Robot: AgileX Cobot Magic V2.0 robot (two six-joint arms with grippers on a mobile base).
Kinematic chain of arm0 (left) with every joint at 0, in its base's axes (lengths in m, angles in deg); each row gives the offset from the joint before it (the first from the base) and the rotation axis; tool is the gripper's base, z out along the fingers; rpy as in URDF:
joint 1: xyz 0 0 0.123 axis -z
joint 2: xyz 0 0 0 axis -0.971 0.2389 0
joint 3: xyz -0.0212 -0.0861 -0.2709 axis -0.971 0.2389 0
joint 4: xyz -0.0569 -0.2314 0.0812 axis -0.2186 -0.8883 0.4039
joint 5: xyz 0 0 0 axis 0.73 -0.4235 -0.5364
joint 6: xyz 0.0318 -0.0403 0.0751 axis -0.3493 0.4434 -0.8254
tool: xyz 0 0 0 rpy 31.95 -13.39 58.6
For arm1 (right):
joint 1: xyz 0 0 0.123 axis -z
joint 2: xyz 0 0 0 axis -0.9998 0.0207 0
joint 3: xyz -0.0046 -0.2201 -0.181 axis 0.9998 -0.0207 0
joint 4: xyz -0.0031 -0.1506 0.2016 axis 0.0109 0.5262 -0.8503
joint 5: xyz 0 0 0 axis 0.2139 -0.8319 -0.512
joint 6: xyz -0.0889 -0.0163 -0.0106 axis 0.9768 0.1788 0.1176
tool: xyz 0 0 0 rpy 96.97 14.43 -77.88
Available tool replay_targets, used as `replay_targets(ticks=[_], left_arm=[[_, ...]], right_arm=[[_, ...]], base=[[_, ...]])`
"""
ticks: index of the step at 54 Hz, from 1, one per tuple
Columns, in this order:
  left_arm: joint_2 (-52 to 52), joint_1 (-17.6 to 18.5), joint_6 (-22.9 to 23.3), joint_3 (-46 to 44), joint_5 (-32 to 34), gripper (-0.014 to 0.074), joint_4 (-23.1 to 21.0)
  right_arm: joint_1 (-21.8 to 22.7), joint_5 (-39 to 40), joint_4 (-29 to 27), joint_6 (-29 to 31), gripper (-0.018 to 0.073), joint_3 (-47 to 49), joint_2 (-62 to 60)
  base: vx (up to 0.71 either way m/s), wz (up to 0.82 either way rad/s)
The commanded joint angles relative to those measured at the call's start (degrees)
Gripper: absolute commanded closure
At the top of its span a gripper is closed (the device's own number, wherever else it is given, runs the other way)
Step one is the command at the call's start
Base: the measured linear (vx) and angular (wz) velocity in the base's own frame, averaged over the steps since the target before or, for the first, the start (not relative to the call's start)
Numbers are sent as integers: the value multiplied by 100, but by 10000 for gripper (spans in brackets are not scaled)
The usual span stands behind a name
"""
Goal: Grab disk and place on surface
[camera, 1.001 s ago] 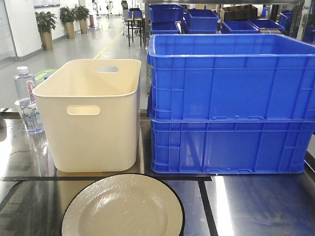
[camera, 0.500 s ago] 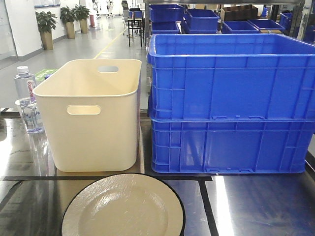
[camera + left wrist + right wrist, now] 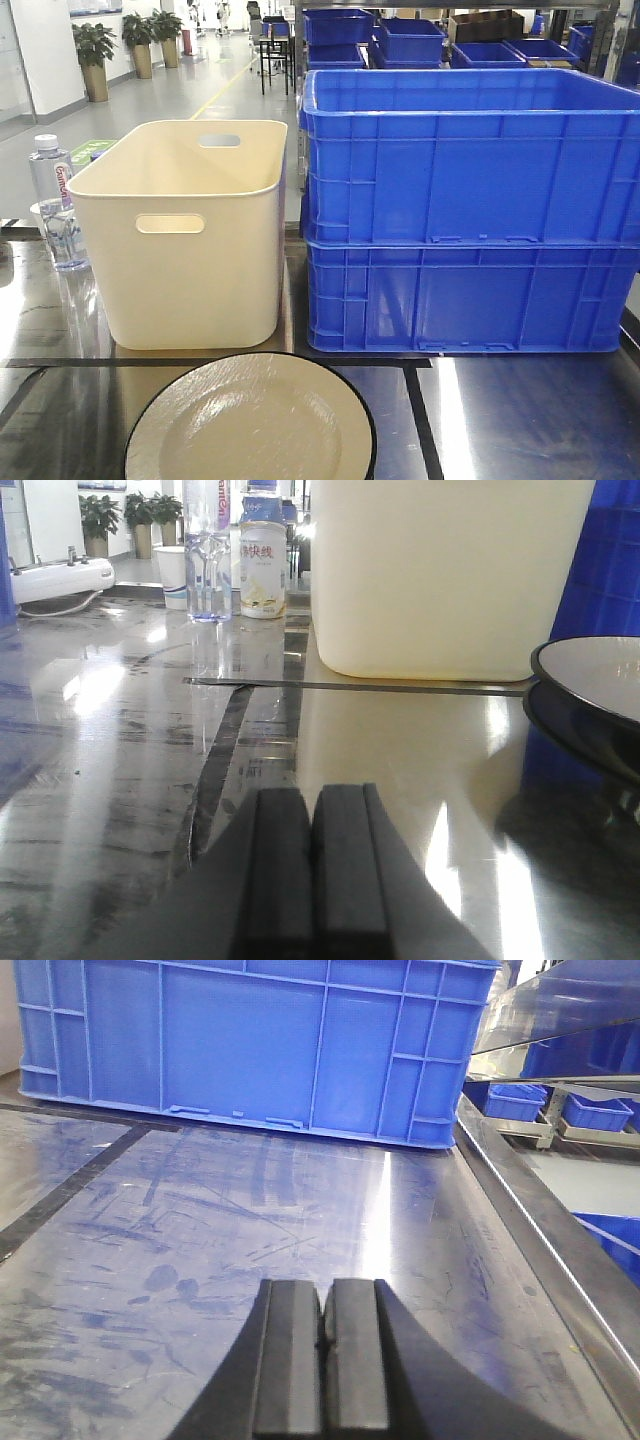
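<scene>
The disk is a cream plate with a black rim, lying flat on a black stand on the dark glossy tabletop at the front centre. The left wrist view shows its edge at the right, ahead of my left gripper, which is shut with nothing between its fingers, low over the tabletop. My right gripper is also shut and empty, hovering over bare scratched tabletop in front of the blue crates. Neither gripper shows in the front view.
A cream tub stands behind the plate, two stacked blue crates to its right. A water bottle, a paper cup and a can stand at the left. The table's right edge runs beside my right gripper.
</scene>
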Motion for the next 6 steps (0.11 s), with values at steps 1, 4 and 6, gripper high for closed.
replay_targets(ticks=[1,4,6], left_arm=[[-27,33,49,-117,473,606,10],[-27,33,49,-117,473,606,10],[-27,33,49,-117,473,606,10]], right_arm=[[2,489,80,-4,567,-45,-65],[2,494,80,-4,567,-45,-65],[2,501,80,-4,567,-45,-65]], base=[[0,0],[0,0],[0,0]])
